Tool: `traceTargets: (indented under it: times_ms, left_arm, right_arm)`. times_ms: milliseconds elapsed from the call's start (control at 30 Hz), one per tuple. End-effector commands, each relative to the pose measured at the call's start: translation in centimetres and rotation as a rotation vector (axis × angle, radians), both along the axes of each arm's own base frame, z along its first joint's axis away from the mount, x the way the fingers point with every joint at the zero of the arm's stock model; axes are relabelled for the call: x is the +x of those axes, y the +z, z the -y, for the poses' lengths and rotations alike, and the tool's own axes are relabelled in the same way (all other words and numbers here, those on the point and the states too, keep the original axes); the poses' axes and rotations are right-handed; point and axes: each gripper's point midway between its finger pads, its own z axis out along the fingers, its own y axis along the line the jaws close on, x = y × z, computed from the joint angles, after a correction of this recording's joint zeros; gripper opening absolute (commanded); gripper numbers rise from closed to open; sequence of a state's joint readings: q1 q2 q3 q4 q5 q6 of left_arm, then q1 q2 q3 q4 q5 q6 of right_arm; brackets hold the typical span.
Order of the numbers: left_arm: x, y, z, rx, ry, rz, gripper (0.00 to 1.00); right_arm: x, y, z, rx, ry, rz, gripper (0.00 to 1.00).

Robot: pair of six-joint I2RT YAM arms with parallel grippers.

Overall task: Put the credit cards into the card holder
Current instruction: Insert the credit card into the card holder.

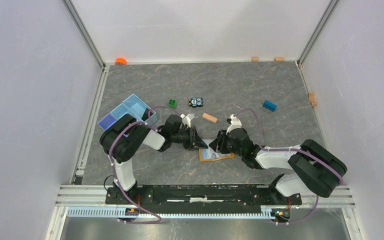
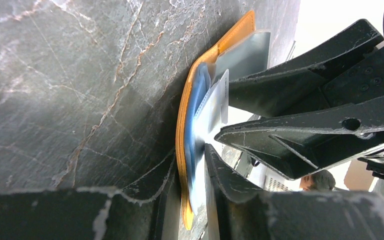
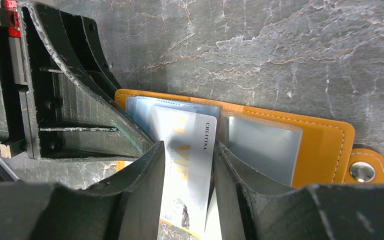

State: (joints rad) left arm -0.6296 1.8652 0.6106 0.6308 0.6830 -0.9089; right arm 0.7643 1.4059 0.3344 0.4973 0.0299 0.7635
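An open orange card holder [image 1: 216, 156] lies flat on the table [image 1: 260, 85] at centre frame. The right claw [image 3: 187, 150] straddles a pale card [image 3: 190, 170] on its pockets, and the left claw [image 2: 186, 160] straddles its edge. Whether either claw pinches cannot be told. Farther back, at upper left, sits a blue tray [image 1: 130, 112].

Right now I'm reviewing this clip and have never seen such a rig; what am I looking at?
Two robot arms are bolted at a table's near edge. One picture looks down from above; the other two come from a camera on each wrist. On the table lie an open orange card holder, a blue tray, a toy car and small blocks. The left tool straddles the holder's edge; a pale card sits between the fingers of the right tool. Whether either grips is unclear.
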Motion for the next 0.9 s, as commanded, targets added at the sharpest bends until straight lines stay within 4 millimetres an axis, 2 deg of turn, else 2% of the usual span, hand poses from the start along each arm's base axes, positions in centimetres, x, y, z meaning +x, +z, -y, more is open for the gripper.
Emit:
traceTargets:
  times_ms: [0, 100, 367, 433, 500, 633, 867]
  left_arm:
    - [0.1, 0.2, 0.3, -0.01, 0.009, 0.002, 0.29]
    - [0.0, 0.3, 0.3, -0.017, 0.011, 0.0, 0.29]
    - [0.0, 0.6, 0.4, -0.041, 0.017, -0.004, 0.28]
    - [-0.1, 0.7, 0.4, -0.046, 0.02, -0.003, 0.26]
    - [-0.1, 0.8, 0.4, -0.049, 0.02, -0.001, 0.22]
    - [-0.2, 0.8, 0.1, -0.041, 0.026, 0.004, 0.16]
    - [-0.5, 0.5, -0.2, -0.031, 0.024, -0.001, 0.16]
  right_arm:
    - [-1.0, -0.4, -1.0, 0.019, 0.024, -0.053, 0.44]
    - [-1.2, -0.1, -1.8, 0.054, 0.022, -0.056, 0.39]
    - [-1.6, 1.3, -3.4, 0.159, 0.011, -0.064, 0.36]
    - [-1.7, 1.7, -3.7, 0.187, 0.009, -0.059, 0.29]
    - [-1.6, 1.8, -3.7, 0.182, 0.007, -0.054, 0.29]
    - [-1.2, 1.5, -2.3, 0.105, -0.019, -0.02, 0.37]
    - [-0.8, 1.7, 1.0, -0.049, -0.071, 0.041, 0.53]
